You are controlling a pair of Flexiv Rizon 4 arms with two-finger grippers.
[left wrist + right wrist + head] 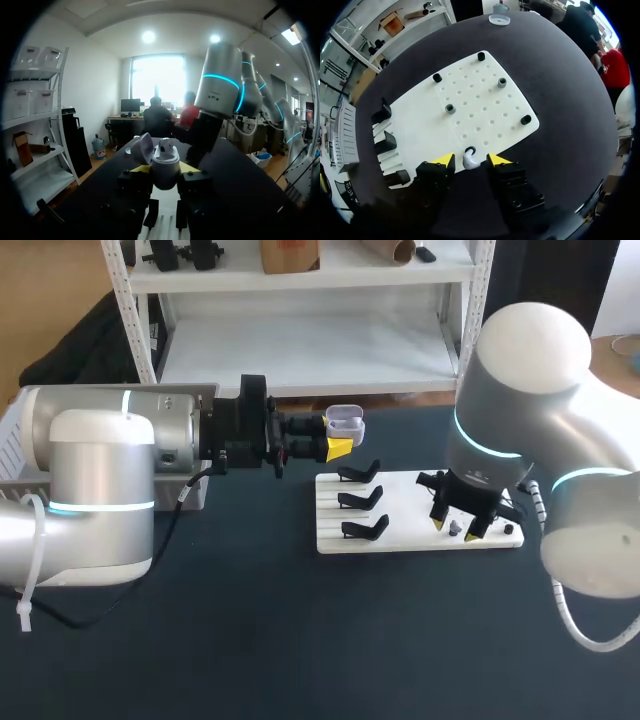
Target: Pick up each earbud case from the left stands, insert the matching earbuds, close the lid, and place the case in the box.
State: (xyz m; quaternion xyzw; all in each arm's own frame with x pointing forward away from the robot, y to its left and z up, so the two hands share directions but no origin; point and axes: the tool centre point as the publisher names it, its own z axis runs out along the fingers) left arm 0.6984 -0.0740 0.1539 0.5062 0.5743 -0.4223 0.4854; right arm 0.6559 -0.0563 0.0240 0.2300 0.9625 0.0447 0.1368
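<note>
My left gripper (pixel 340 443) is held level above the table, shut on a white earbud case (pixel 346 423) whose lid stands open. In the left wrist view the case (pixel 165 161) sits between the yellow tips of the left gripper (pixel 165 170), lid (pixel 142 148) tipped back, and a white earbud (pixel 165 145) seems to stand in it. My right gripper (pixel 461 526) points down at the right end of the white board (pixel 400 536). A white earbud (pixel 470 160) stands on a peg between the right gripper's (pixel 471 161) open fingers, with small gaps on both sides.
Three empty black stands (pixel 360 500) line the board's left part. Several small black pegs (pixel 451 108) are spread over its right part. A white basket (pixel 14 445) sits at the table's left edge, behind my left arm.
</note>
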